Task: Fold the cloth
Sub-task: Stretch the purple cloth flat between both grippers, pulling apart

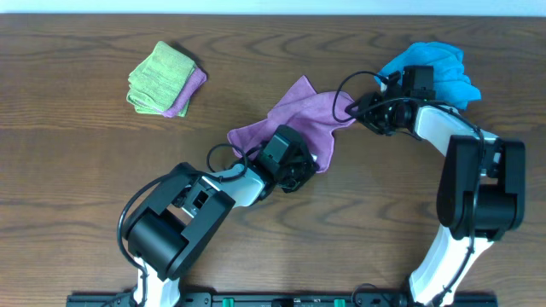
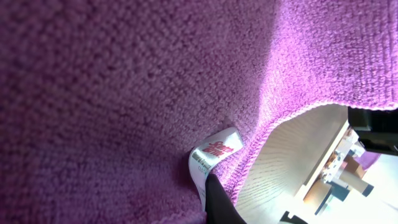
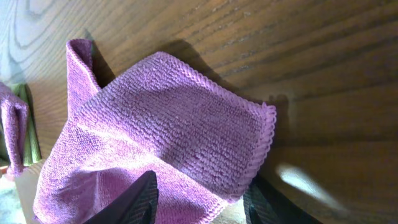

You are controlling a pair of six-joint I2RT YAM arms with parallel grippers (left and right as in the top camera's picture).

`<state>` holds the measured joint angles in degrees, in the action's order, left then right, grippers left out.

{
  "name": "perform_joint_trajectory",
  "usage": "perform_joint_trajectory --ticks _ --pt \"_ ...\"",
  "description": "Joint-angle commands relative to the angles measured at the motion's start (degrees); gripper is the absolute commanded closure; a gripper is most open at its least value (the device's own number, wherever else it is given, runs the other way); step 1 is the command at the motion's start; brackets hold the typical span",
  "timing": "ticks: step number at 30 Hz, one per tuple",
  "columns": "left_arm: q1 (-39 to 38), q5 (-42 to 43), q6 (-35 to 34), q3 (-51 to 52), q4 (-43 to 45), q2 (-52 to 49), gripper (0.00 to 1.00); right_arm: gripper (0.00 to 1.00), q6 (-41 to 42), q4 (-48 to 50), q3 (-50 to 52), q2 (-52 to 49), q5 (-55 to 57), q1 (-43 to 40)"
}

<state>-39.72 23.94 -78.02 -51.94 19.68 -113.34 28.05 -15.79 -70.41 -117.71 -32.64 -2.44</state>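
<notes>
Cloth position: the cloth (image 1: 294, 115) lies rumpled near the middle of the surface (image 1: 85, 170), strung between the two arms.
Cloth long axis: it runs across the surface from a low left end to the right corner, slanting a little toward the far edge as it goes right.
Cloth pointing: one corner peaks toward the far edge; the near-right flap hangs down toward the left gripper.
Cloth lie: unfolded but bunched, with creases running in from both ends.
Left gripper: the left gripper (image 1: 305, 170) sits at the near edge of the cloth, and its jaws are together on the fabric.
Left wrist view: mauve pile fills nearly the whole picture. A white sewn-in label (image 2: 214, 152) with red print sits at the hem, just above a dark fingertip (image 2: 221, 199).
Right gripper: the right gripper (image 1: 354, 109) is at the right corner of the cloth.
Right jaws: its two dark fingers (image 3: 140, 199) stand part-way apart with a layer of cloth between them. I cannot tell whether they press on it.
Right wrist view: a stitched corner juts to the right, with a shadow on the wood beside it.
Blue cloth: a bright blue cloth (image 1: 439, 72) lies crumpled behind the right wrist, at the far right.
Folded stack: a lime-green cloth (image 1: 153, 77) rests folded on a second mauve one (image 1: 192, 89) at the far left, well apart from the arms.
</notes>
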Motion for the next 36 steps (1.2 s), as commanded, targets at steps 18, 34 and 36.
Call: perform_joint_trajectory --ticks 18,34,36 --pt "9.4 10.2 19.1 1.2 -7.8 1.5 0.94 0.49 -4.5 -0.3 0.1 -0.5 5.2 0.3" --pt "11.1 14.4 21.4 1.2 -7.9 2.6 0.94 0.99 -5.0 1.1 0.0 -2.5 3.7 1.7" --pt "13.6 16.7 24.2 1.1 -9.0 4.5 0.94 0.99 -6.3 -1.2 0.0 0.1 3.7 0.8"
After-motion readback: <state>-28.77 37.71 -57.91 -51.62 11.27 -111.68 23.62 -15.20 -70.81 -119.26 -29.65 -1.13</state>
